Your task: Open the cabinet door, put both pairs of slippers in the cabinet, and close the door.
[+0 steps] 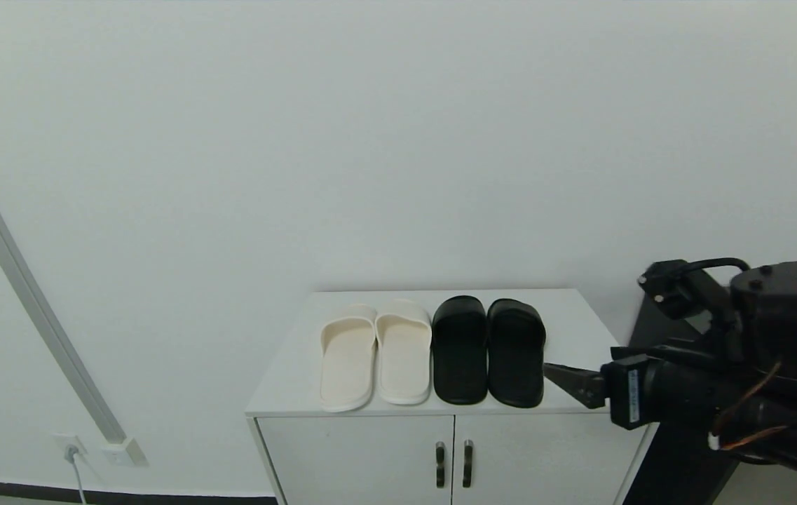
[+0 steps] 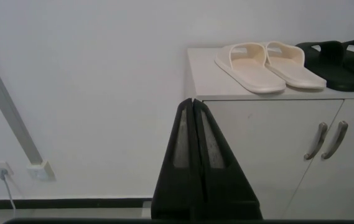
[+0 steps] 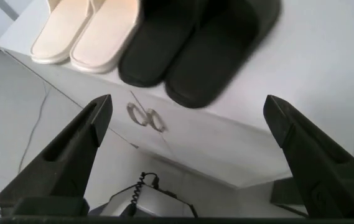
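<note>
Right gripper (image 3: 187,103) spread wide, empty, near the cabinet (image 1: 580,315) front edge. Black slippers (image 1: 488,351) just ahead of it on top, white slippers (image 1: 376,354) just beside those, farther off. Left gripper (image 2: 193,107) pressed closed, empty, low, well apart from both pairs. Cabinet doors (image 1: 356,456) closed.

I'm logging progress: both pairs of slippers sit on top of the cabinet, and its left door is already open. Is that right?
Not quite: the left door is shut, like the right door, their handles side by side, as the head view shows. The white slippers and black slippers do sit on top of the cabinet.
</note>
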`<state>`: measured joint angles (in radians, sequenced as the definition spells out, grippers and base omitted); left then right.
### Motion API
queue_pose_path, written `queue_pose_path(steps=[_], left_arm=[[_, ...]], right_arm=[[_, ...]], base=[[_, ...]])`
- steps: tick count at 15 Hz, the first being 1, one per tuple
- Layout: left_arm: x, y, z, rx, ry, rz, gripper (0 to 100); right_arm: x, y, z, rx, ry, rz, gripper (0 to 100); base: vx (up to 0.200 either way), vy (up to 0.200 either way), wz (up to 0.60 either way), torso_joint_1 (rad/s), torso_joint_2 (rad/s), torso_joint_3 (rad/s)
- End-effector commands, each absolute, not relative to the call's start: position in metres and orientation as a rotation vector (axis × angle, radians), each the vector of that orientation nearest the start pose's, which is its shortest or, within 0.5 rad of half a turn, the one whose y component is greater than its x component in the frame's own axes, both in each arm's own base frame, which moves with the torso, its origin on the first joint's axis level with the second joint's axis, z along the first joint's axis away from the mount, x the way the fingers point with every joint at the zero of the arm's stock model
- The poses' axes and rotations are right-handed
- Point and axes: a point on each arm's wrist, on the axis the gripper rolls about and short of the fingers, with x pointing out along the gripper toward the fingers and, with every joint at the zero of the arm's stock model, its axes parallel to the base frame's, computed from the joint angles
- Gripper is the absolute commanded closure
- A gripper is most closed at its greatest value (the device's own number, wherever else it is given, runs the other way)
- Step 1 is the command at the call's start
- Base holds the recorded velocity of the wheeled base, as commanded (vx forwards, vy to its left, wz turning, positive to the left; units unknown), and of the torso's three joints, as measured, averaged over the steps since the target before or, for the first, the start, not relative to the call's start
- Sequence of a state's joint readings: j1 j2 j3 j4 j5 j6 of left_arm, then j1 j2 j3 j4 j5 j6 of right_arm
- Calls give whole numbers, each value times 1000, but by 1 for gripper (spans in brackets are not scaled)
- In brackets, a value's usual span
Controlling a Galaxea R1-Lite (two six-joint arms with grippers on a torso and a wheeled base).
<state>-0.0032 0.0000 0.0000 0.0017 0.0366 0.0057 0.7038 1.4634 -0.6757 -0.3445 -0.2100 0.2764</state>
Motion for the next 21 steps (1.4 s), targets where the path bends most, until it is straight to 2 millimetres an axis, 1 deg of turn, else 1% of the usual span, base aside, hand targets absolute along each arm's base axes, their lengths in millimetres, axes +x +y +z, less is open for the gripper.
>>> queue_pose_path(steps=[1,2,4,6,7,8,10,11,12,15,16,17,18,21], left_arm=[[-23,1,75,6,2,35,100],[-23,1,75,5,2,35,100],[-23,1,75,5,2,32,100],[-23,1,75,3,2,32,100],[-23,1,75,3,2,34,100],[-23,1,75,3,2,32,100],[-23,1,75,3,2,32,100],[-23,1,75,3,2,32,100],[-23,1,75,3,2,34,100],[-23,1,75,3,2,35,100],[-23,1,75,2,2,35,100],[-23,1,75,2,2,34,100],[-23,1,75,0,2,35,100],[-23,1,75,0,2,34,100]], right_arm=[[203,192,170,36,497,393,0],[213,208,166,34,491,346,0],[234,230,152,8,476,247,0],[254,254,137,25,422,154,0],[257,259,134,22,412,134,0],[265,268,123,9,398,84,0],[275,279,115,27,382,58,0],[275,279,114,27,383,56,0],[291,287,105,48,369,5,0],[321,291,91,60,363,-40,0],[322,292,90,60,363,-42,0],[336,291,85,61,366,-65,0],[342,291,78,56,373,-76,0],[357,293,72,59,370,-93,0]], base=[[0,0,0,0,0,0],[0,0,0,0,0,0],[0,0,0,0,0,0],[0,0,0,0,0,0],[0,0,0,0,0,0],[0,0,0,0,0,0],[0,0,0,0,0,0],[0,0,0,0,0,0],[0,0,0,0,0,0],[0,0,0,0,0,0],[0,0,0,0,0,0],[0,0,0,0,0,0],[0,0,0,0,0,0],[0,0,0,0,0,0]])
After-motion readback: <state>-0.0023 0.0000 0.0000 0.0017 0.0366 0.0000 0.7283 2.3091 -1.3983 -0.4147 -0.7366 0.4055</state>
